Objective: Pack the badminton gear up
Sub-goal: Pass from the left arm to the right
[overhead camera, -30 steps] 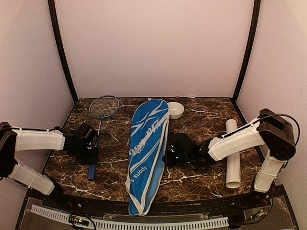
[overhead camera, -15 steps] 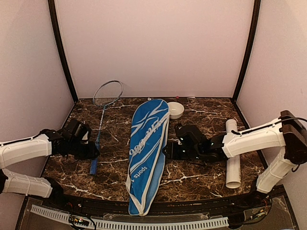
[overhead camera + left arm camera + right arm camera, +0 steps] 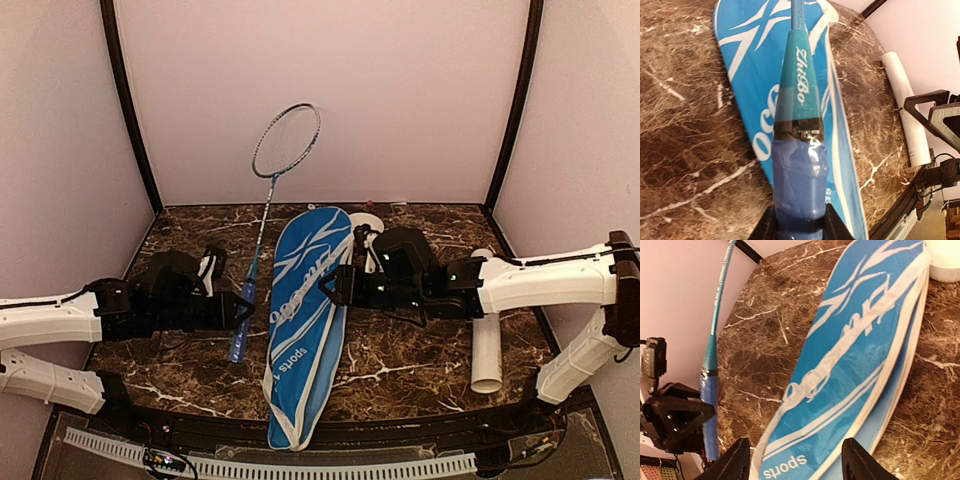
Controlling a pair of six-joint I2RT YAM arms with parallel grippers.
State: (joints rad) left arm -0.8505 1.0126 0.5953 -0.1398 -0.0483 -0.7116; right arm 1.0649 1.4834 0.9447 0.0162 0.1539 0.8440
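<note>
**Operator:** State of the left tool (image 3: pixel 243 308)?

**Technician:** Pinching the racket (image 3: pixel 287 140) by its blue handle. The racket lay flat on the desk (image 3: pixel 420 365) a second ago. It now stands tilted, head raised, just left of the racket cover (image 3: pixel 305 300).

**Operator:** Right tool (image 3: pixel 333 287)?

**Technician:** Jaws now spread, holding nothing. It has shifted farther up the cover's right edge.

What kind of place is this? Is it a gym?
Not a gym, probably a robot test booth: plain pale walls box in a marble-look table, and a left arm and right arm reach over it.
</note>
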